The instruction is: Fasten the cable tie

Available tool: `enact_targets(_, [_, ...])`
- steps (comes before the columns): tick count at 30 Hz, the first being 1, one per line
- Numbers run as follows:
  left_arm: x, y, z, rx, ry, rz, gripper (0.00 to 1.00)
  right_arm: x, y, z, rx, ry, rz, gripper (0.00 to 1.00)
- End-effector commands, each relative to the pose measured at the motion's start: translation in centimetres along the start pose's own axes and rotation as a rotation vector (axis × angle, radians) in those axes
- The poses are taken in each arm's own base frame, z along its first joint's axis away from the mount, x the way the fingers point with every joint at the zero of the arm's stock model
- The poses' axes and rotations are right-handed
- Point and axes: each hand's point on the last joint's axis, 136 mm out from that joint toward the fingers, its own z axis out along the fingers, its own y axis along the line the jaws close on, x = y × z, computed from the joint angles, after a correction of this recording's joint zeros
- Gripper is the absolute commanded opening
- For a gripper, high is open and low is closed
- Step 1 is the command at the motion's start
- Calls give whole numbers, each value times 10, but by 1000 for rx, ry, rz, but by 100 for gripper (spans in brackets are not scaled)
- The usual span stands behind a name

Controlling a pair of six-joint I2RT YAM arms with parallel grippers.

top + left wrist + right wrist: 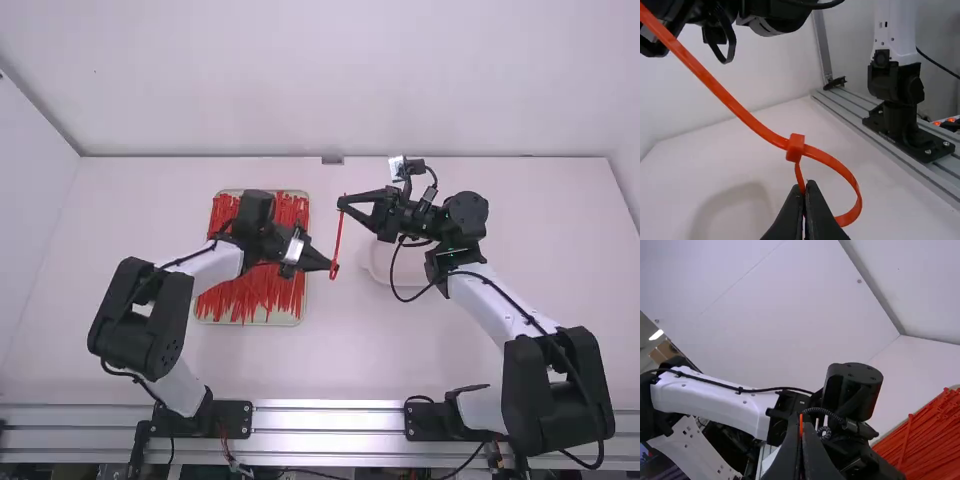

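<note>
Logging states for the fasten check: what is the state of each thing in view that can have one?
cable tie: tail threaded through its head, loop loose, not pulled tight
left gripper: shut on the cable tie's strap next to the head
right gripper: shut on the cable tie's tail
spare ties: unfastened, piled in the tray

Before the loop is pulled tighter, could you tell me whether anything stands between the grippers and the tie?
Nothing visible does. The left gripper is shut on the tie next to its head, the right gripper on its tail.
</note>
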Motion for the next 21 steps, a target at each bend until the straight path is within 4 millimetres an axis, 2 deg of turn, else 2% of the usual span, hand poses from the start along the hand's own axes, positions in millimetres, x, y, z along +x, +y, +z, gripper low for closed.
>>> enact_targets(1, [21,-14,6,-4,34,-76,2,-37,8,-3,43,-129,-76,0])
enact_targets(21, [31,-22,5,-14,52,-99,2,-39,9,-3,39,-137,-65,0])
